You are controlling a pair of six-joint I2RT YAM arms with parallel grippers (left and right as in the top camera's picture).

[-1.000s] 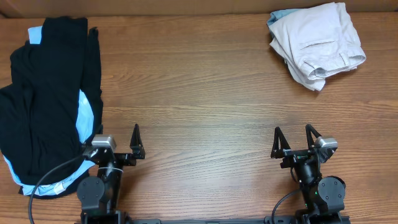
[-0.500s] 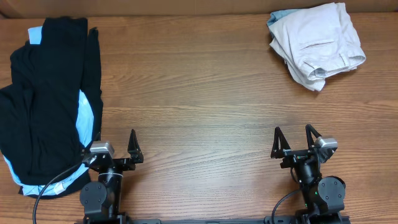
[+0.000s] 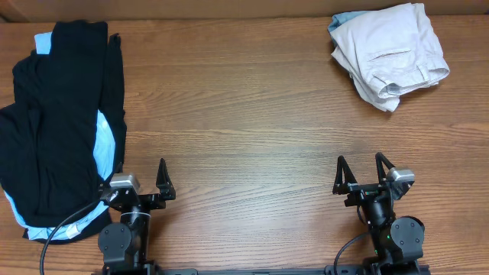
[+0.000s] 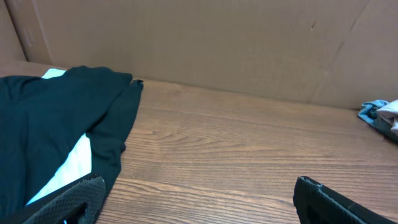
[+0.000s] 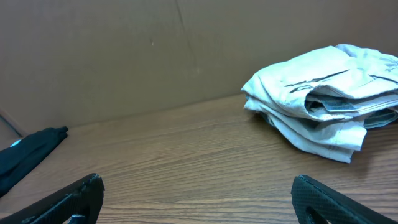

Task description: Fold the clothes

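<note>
The pale beige shorts [image 3: 391,53] lie folded in a bundle at the far right of the table, with a bit of light-blue cloth under their left edge; they also show in the right wrist view [image 5: 326,99]. A pile of black and light-blue garments [image 3: 61,122] lies spread at the left; it also shows in the left wrist view [image 4: 56,137]. My left gripper [image 3: 142,182] is open and empty at the near edge, its left finger beside the black pile. My right gripper [image 3: 359,174] is open and empty at the near right, well short of the shorts.
A brown cardboard wall [image 4: 199,43] stands along the table's far edge. The wooden table [image 3: 244,130] lies between the two piles. The edge of the folded bundle shows at the right of the left wrist view [image 4: 382,115].
My left gripper has pulled back a little toward the near edge; over the last half second it has not moved. The right arm and the garments are still.
</note>
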